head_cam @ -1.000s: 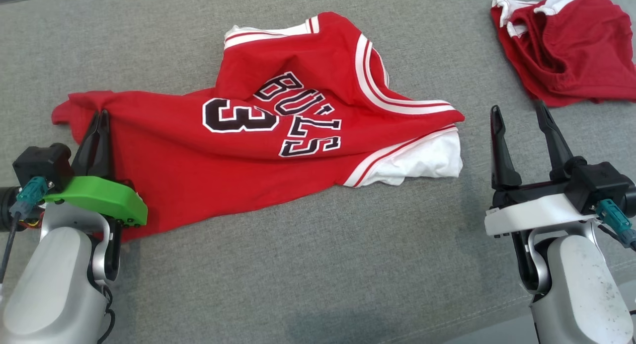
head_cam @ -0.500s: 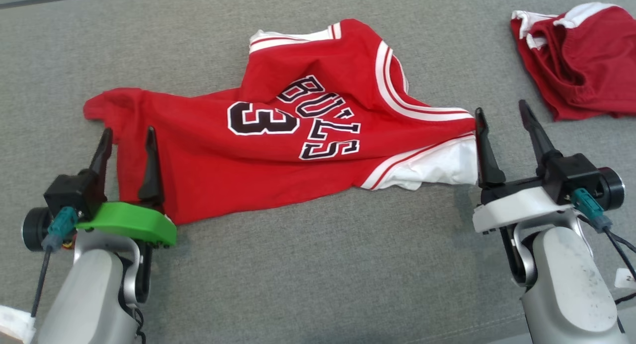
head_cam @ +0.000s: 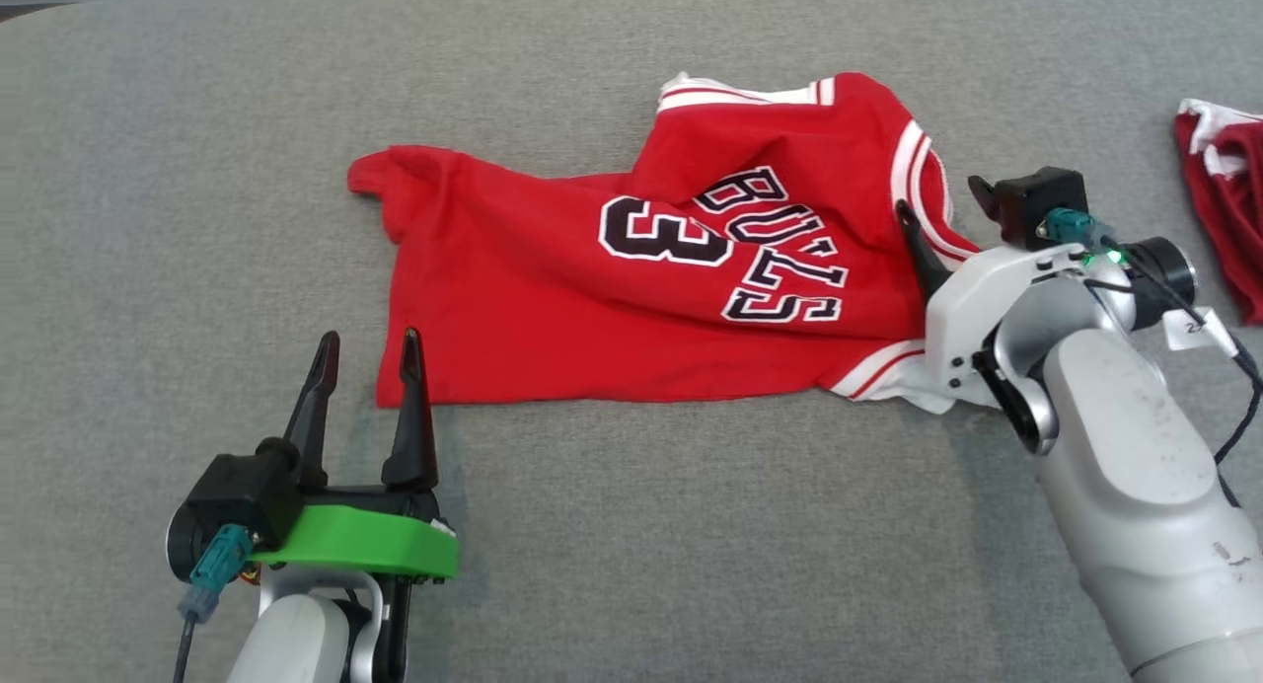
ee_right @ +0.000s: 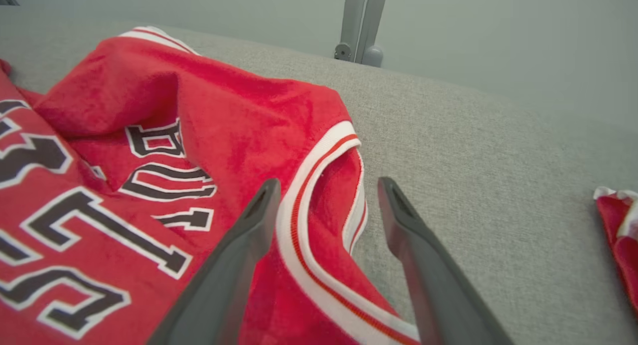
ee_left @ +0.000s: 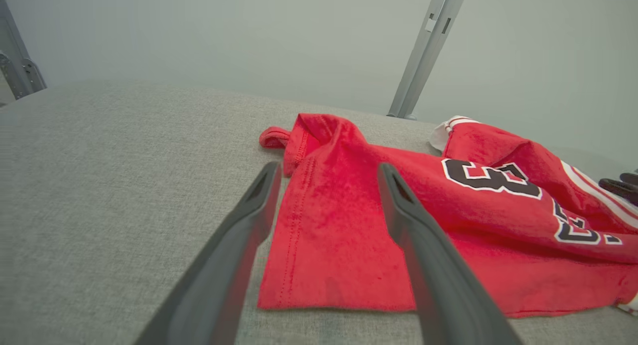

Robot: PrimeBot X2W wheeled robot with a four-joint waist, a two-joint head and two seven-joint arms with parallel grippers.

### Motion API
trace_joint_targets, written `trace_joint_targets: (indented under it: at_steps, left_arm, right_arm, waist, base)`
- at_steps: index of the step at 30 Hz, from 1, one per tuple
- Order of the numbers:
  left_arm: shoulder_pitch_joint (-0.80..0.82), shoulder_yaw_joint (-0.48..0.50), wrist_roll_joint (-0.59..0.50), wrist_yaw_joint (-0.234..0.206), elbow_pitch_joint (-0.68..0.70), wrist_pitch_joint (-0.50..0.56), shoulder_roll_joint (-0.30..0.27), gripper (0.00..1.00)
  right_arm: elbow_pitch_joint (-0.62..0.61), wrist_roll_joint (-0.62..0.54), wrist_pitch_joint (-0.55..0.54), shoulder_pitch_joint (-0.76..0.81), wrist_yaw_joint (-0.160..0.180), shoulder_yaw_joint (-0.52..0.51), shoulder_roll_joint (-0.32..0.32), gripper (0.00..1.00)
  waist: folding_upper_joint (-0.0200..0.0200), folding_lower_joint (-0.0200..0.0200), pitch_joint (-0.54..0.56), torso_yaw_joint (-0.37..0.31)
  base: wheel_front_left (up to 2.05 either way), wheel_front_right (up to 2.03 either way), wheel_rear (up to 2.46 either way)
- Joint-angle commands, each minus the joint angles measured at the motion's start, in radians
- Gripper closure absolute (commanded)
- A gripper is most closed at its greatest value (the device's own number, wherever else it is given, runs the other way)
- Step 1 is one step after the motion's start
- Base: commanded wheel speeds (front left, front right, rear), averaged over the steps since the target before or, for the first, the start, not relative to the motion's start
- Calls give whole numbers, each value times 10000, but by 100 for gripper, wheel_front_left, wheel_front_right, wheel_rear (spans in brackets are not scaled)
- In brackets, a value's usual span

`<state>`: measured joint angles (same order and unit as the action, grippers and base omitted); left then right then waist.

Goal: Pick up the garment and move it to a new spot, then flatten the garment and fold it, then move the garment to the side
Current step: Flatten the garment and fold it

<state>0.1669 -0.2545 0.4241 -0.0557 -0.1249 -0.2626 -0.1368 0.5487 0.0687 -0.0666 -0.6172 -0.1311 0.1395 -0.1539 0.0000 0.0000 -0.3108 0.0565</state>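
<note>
A red jersey [head_cam: 553, 308] with black "BULLS 3" lettering lies crumpled on the grey cloth surface [head_cam: 691, 525]. My left gripper [head_cam: 368, 342] stands open just in front of the jersey's near left hem corner, holding nothing. In the left wrist view that gripper [ee_left: 329, 170] frames the jersey's hem [ee_left: 339, 245]. My right gripper [head_cam: 942, 204] is open over the jersey's right side. In the right wrist view this gripper [ee_right: 329, 185] straddles the white-striped armhole edge [ee_right: 319, 170] of the jersey [ee_right: 224, 115], not closed on it.
A second red and white garment [head_cam: 1224, 209] lies bunched at the far right edge, also seen as the garment [ee_right: 618, 225] in the right wrist view. A grey metal post [ee_left: 423, 51] stands behind the surface. Bare grey cloth spreads left and in front.
The head camera has turned, shifting the scene right. My left gripper let go of the jersey's hem, opened and drew back. My right gripper advanced onto the jersey's right edge.
</note>
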Motion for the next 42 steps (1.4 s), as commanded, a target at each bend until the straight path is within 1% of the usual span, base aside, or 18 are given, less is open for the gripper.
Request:
trace_joint_targets:
  at_steps: [1,5,7,8,9,10,12,15,21,25,29,34,35,36,37,42]
  left_arm:
    - [-137,88,-133,78,49,-23,76,0]
    - [-253,243,-351,196,117,-16,260,0]
    - [-302,369,-402,249,168,-16,349,0]
    - [-319,426,-441,289,182,-14,391,0]
    - [-331,463,-484,314,197,-14,435,0]
    - [-338,516,-520,354,211,-14,462,0]
    - [-327,612,-593,405,270,-16,519,0]
    - [-288,751,-706,498,362,-15,601,0]
    - [-37,911,-922,695,515,-15,763,0]
    - [150,817,-925,817,547,-15,818,0]
    - [321,746,-866,862,622,-15,857,0]
    - [388,551,-637,749,647,-15,864,0]
    - [403,527,-590,717,653,-15,865,0]
    - [416,517,-572,694,654,-15,866,0]
    - [417,502,-555,669,633,-15,867,0]
    - [398,548,-676,703,584,-15,864,0]
  right_arm:
    - [363,-33,-281,-241,7,-5,-254,0]
    - [1237,-165,-1047,-664,6,-26,-459,0]
    - [1580,146,-1349,-844,6,66,-476,0]
    - [1718,338,-1487,-928,6,112,-480,51]
    - [1849,465,-1630,-1003,6,190,-522,78]
    - [1919,591,-1714,-1098,6,283,-567,100]
    - [1939,843,-1676,-1365,6,357,-679,100]
    - [1793,934,-1341,-1881,7,412,-808,100]
    - [2025,791,-953,-3211,6,36,-839,100]
    - [2450,192,-626,-4167,7,-535,-1022,100]
    - [3059,-773,-357,-4937,7,-1213,-1307,100]
    - [3797,-1675,-176,-5381,7,-1776,-1194,100]
    - [3890,-1795,-59,-5455,7,-1845,-1184,82]
    - [3990,-1867,74,-5487,7,-1904,-1154,55]
    - [4092,-1947,261,-5505,7,-1963,-1112,0]
    - [4395,-1973,1125,-5587,6,-2111,-811,0]
  waist:
    - [0,0,30,642]
    - [0,0,8,945]
    - [0,0,-11,1044]
    - [0,0,-24,1078]
    - [0,0,-40,1116]
    - [0,0,-55,1137]
    - [0,0,-123,1179]
    - [0,0,-274,1216]
    - [0,0,-685,1405]
    - [0,0,-1025,1723]
    - [0,0,-1327,2107]
    - [0,0,-1523,2366]
    - [0,0,-1543,2376]
    - [0,0,-1558,2368]
    - [0,0,-1564,2333]
    - [0,0,-1482,1976]
  base:
    - [0,0,0]
    - [0,0,0]
    - [0,0,0]
    - [0,0,0]
    - [0,0,0]
    - [0,0,0]
    - [0,0,0]
    - [0,0,0]
    - [0,0,0]
    - [0,0,0]
    - [0,0,0]
    - [0,0,0]
    - [0,0,0]
    - [0,0,0]
    - [0,0,0]
    - [0,0,0]
